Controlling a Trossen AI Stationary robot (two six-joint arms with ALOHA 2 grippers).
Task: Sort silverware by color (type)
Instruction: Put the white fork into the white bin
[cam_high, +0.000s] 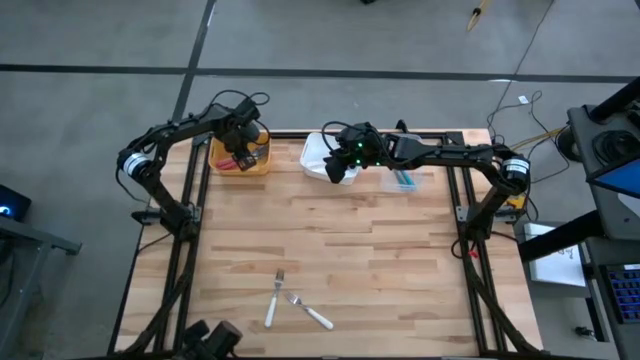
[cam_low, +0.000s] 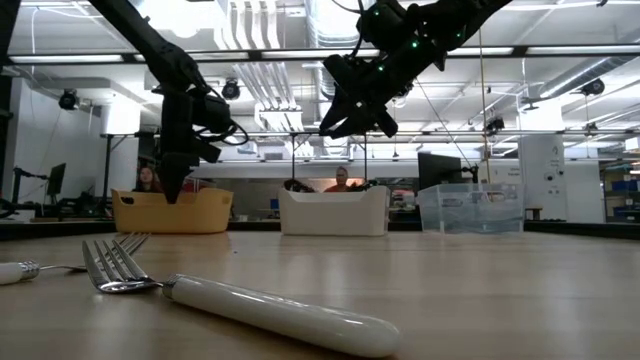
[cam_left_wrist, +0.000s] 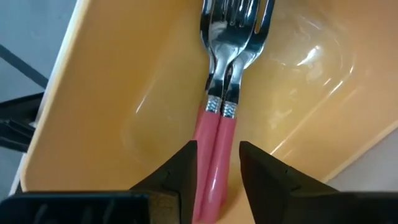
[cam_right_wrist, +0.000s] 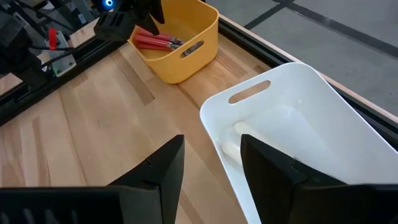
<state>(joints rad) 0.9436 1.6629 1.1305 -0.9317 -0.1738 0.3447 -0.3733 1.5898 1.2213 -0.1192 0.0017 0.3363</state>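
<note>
Glossy plastic bins, steel-headed forks
Left hand (cam_left_wrist: 217, 165), loosened, straddles pink-handled forks (cam_left_wrist: 219, 130) in the orange bin (cam_high: 255, 160); right hand (cam_right_wrist: 211, 163) hangs released above the white bin (cam_right_wrist: 348, 130).

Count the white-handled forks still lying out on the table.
2. Both lie near the table's front edge: one fork on the left, the other fork angled beside it, heads close together. Any inside the white bin may be hidden.

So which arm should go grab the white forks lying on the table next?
Probably the left; they lie nearer its side. The right claw hangs open and empty over the white bin, where the white-handled forks belong. The left claw is over the orange bin.
</note>
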